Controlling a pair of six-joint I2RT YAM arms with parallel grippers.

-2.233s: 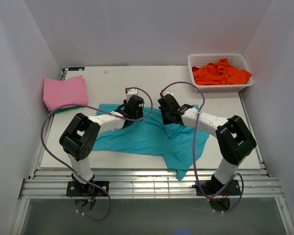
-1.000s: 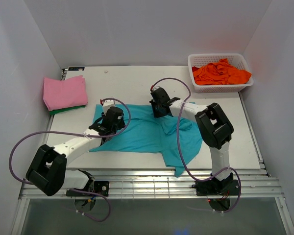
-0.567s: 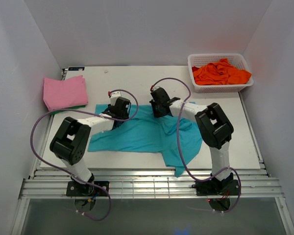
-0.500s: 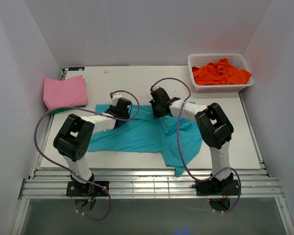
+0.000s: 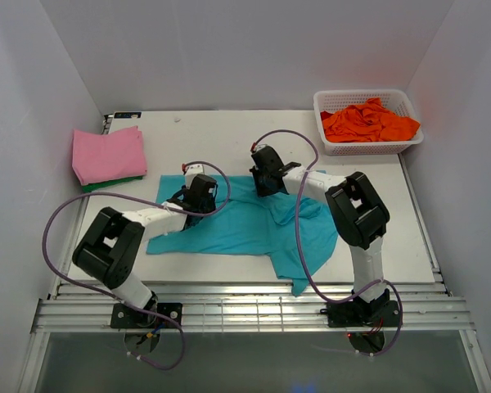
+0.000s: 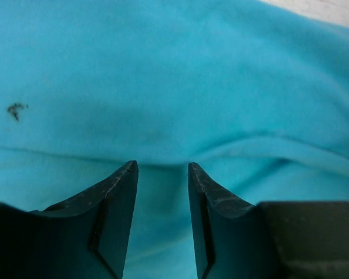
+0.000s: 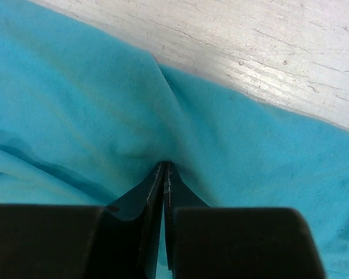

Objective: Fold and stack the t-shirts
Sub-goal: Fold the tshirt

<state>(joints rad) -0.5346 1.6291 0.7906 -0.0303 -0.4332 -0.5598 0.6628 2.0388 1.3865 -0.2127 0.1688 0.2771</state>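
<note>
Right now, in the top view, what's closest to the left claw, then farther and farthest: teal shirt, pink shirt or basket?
1. teal shirt: right under the left claw, mid-table.
2. pink shirt: folded at the far-left corner.
3. basket: far-right corner, across the table.

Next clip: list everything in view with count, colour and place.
teal t-shirt: one, teal, spread rumpled mid-table
pink t-shirt: one, pink, folded, far left
green t-shirt: one, green, under the pink one, only an edge showing
orange t-shirts: count unclear, orange, heaped in the basket
basket: one, white, far right corner
table: one, white
left arm: one, black and white, jaws open over the teal t-shirt
right arm: one, black and white, jaws shut on the teal t-shirt's far edge
</note>
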